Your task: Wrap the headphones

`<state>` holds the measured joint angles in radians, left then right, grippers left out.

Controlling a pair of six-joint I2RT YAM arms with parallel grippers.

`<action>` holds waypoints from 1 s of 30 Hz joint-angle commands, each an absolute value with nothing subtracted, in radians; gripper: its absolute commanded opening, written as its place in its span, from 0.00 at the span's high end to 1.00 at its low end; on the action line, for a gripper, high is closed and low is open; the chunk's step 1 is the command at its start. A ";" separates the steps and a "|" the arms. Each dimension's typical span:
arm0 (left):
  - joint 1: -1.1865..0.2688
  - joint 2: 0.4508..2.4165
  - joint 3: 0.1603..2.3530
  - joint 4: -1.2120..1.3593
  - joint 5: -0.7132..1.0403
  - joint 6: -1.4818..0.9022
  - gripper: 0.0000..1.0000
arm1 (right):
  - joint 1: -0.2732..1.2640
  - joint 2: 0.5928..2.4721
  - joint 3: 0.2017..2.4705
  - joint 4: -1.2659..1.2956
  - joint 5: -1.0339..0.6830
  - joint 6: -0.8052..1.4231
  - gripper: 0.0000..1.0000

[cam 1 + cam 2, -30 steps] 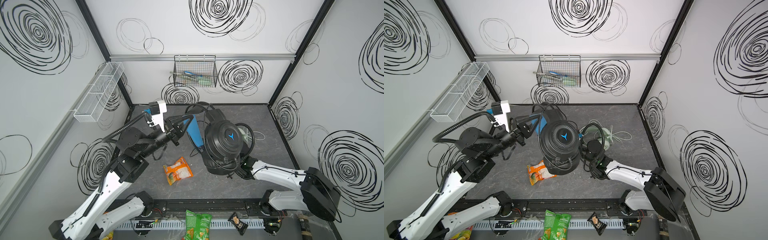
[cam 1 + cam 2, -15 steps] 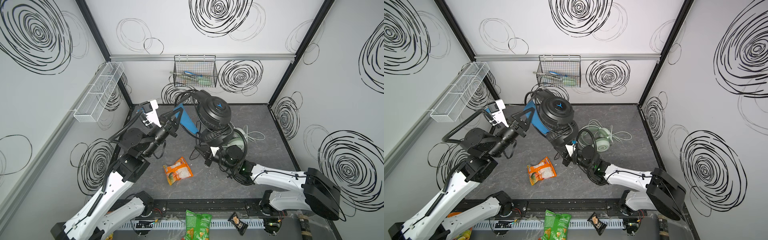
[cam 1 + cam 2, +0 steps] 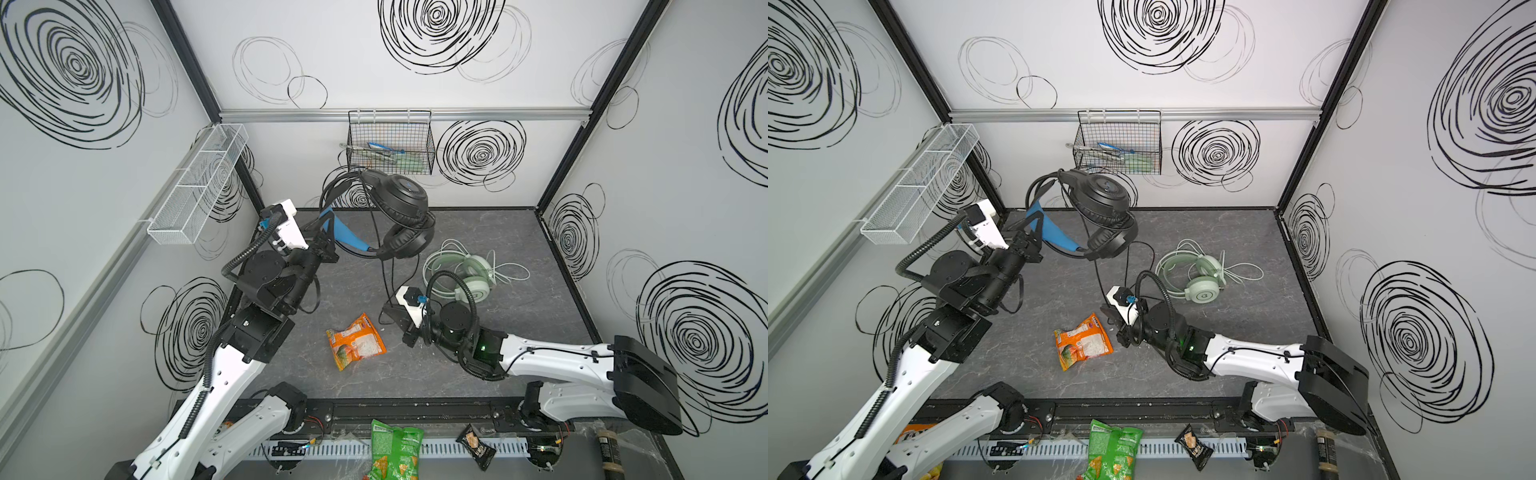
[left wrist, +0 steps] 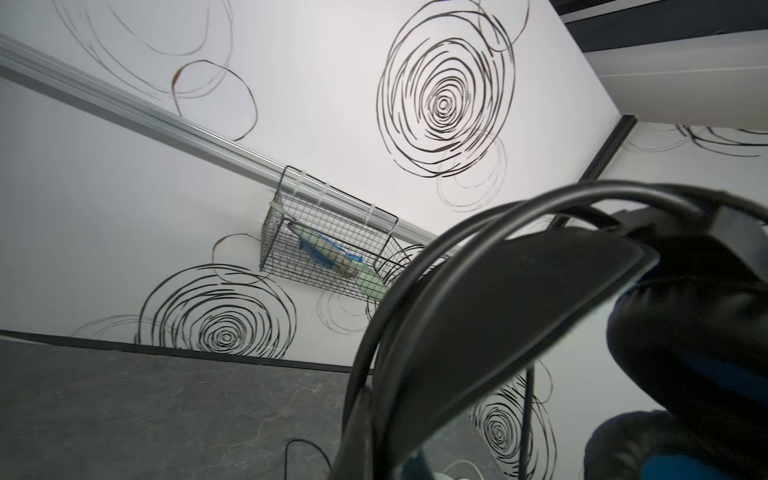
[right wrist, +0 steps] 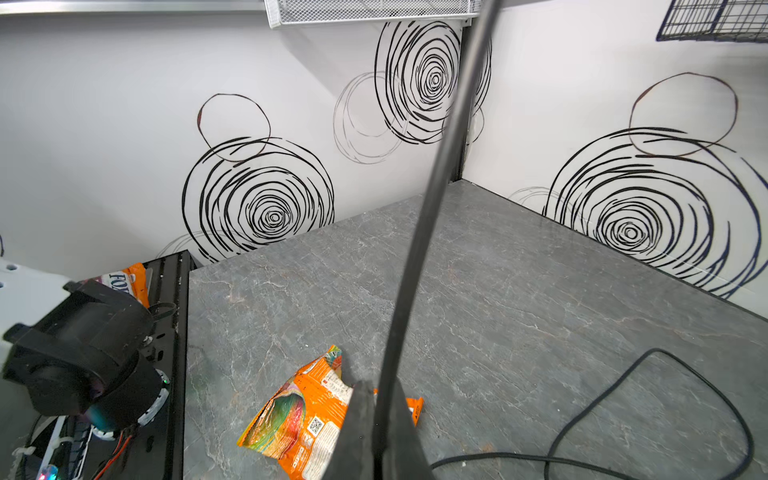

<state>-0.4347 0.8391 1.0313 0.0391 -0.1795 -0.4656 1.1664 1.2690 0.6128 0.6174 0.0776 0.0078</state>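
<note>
Above the back of the table [image 3: 478,365], my left gripper [image 3: 328,241] is pressed together on the blue-lined headband [image 3: 347,235] of the black headset [image 3: 401,208]. It hangs clear of the surface, just below the wire basket [image 3: 390,143]. My right gripper [image 3: 390,312] is held well above the table's middle, its jaws pinched on the thin black cable [image 3: 388,278] that drops from the headset. The green headset [image 3: 465,270] lies flat beside my right arm, unwrapped, its pale cord spread loosely around it.

Risks noted:
- The cable is thin and smooth. If I wind with too little tension control, it may slide through the right pinch and the turn will be lost.
- The left hold is on one side of the band with the earcups hanging off it. A hard pull from the right could swing the headset or drag it out of the jaws.
- Loose cable lies on the table near the snack bag [image 3: 357,340] and the green headset. A sweeping pass could snag either.

Views compared: both top views show the two headsets and both arms together, but not the contact at either set of jaws. The right wrist view shows the cable rising straight and tight from my closed fingers, plus a slack loop [image 5: 654,351] on the table. The left wrist view shows the band lying across my jaws at close range, with neither the table clutter nor the green headset visible.
</note>
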 commanded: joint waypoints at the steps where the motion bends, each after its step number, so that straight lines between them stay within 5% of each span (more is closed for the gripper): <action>1: -0.422 0.825 1.031 0.116 -0.281 -0.452 1.00 | 1.189 1.265 0.653 0.557 0.126 -0.026 1.00; 30: -0.458 0.896 0.923 0.168 -0.689 -0.007 1.00 | 1.293 1.298 0.760 0.432 0.219 -0.123 1.00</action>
<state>-0.4419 0.9100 0.9115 0.0017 -0.6018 -0.0605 1.2808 1.3174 0.7406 0.4507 0.2222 -0.1017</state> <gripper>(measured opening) 0.088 0.066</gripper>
